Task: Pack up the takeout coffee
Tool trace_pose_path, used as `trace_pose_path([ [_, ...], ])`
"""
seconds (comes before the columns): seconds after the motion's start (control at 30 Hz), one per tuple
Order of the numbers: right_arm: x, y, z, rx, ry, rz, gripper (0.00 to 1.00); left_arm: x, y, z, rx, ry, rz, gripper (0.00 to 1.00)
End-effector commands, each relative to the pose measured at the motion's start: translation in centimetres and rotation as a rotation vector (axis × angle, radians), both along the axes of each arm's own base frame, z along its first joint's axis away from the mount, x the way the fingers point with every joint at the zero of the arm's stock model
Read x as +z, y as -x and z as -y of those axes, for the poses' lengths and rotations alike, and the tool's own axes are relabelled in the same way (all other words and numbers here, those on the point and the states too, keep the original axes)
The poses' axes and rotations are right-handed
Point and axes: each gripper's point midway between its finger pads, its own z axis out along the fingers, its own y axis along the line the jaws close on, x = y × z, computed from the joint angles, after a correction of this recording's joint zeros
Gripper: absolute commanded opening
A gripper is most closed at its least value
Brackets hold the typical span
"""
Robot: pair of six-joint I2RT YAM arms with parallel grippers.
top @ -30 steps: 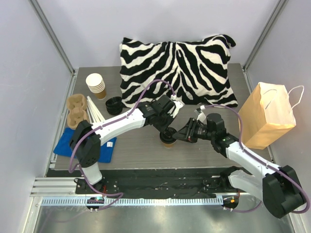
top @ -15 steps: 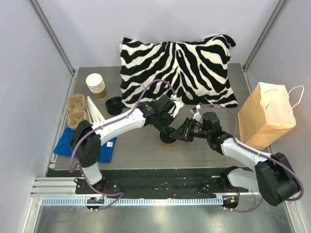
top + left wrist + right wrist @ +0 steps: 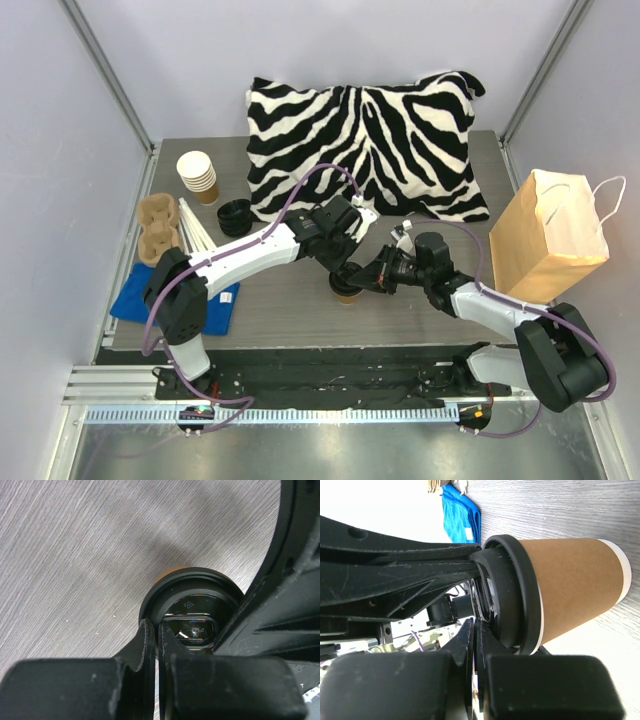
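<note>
The takeout coffee (image 3: 346,291), a brown paper cup with a black lid, stands upright on the table near its front middle. My left gripper (image 3: 348,271) is shut, and its fingertips (image 3: 149,632) rest on the lid (image 3: 192,587) at its near rim. From the right, my right gripper (image 3: 364,281) reaches in at lid height. It is shut too, its tips (image 3: 470,630) against the lid's top (image 3: 506,592) with nothing between them. The cup's brown wall (image 3: 575,585) shows fully in the right wrist view.
A zebra-print pillow (image 3: 365,140) lies at the back. A brown paper bag (image 3: 550,240) stands at the right. At the left are stacked paper cups (image 3: 198,175), stacked black lids (image 3: 235,215), a cardboard cup carrier (image 3: 160,228) and a blue cloth (image 3: 135,300).
My right gripper has closed its jaws and slid a little left, up against the cup's lid. The left arm and the cup have stayed put.
</note>
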Motion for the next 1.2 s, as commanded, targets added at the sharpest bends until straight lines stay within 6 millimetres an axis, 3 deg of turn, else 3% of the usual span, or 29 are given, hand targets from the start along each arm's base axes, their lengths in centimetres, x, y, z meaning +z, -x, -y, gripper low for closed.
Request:
trace_pose_path([
  [0.0, -4.3, 1.1, 1.4, -0.04, 0.09, -0.154, 0.01, -0.9, 0.3, -0.6, -0.015, -0.037, -0.012, 0.0],
  [0.1, -5.3, 1.5, 1.8, -0.047, 0.115, -0.21, 0.01, -0.6, 0.3, -0.7, -0.013, -0.025, -0.015, 0.04],
  [0.27, -6.1, 2.2, 2.3, -0.035, 0.148, -0.268, 0.01, 0.1, -0.1, -0.8, -0.005, 0.004, -0.014, 0.18],
  [0.47, -6.9, 2.0, 2.5, -0.027, 0.175, -0.259, 0.01, 1.1, 0.1, -0.3, -0.012, 0.058, -0.028, 0.3],
  [0.7, -7.4, 1.9, 2.4, -0.013, 0.173, -0.263, 0.01, 4.0, -0.4, -0.6, 0.013, 0.24, -0.106, 0.45],
  [0.83, -7.5, 2.0, 2.5, -0.014, 0.159, -0.277, 0.01, 6.1, -0.3, -0.6, 0.004, 0.361, -0.139, 0.46],
  [0.97, -7.9, 2.1, 2.6, -0.014, 0.159, -0.291, 0.01, 8.7, 1.9, 0.7, -0.08, 0.54, -0.258, 0.44],
  [1.1, -7.7, 2.0, 2.5, -0.013, 0.144, -0.293, 0.01, 8.8, 4.1, 2.2, -0.061, 0.657, -0.49, 0.26],
  [1.17, -7.4, 1.8, 2.3, -0.01, 0.135, -0.287, 0.01, 8.2, 4.3, 2.7, -0.046, 0.698, -0.551, 0.22],
])
